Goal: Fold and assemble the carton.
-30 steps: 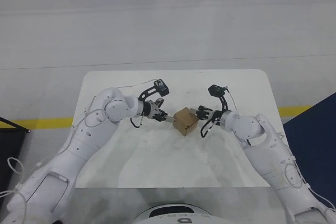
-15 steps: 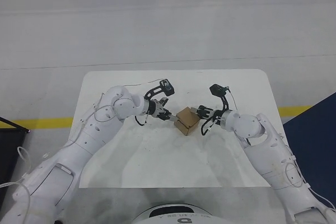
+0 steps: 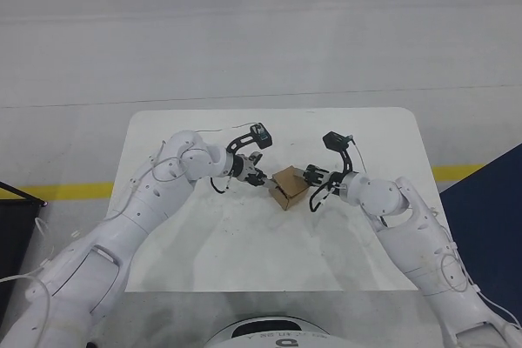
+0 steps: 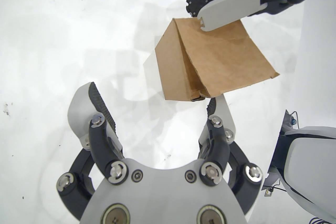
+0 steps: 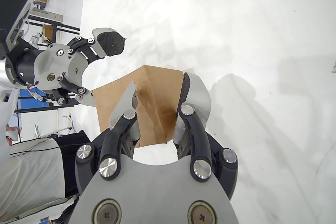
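Partly folded carton, brown cardboard.
It is set tilted near the middle of the white table, its panels overlapped at a slant.

left arm: the elbow swings inward, toward the middle of the table, and the forearm now lies more steeply toward the carton.
left gripper: moves a little closer to the carton; one fingertip now sits at its lower corner.
carton: shifts very slightly toward the far side of the table.
right gripper: stays in place, its jaws closed on the carton's edge.
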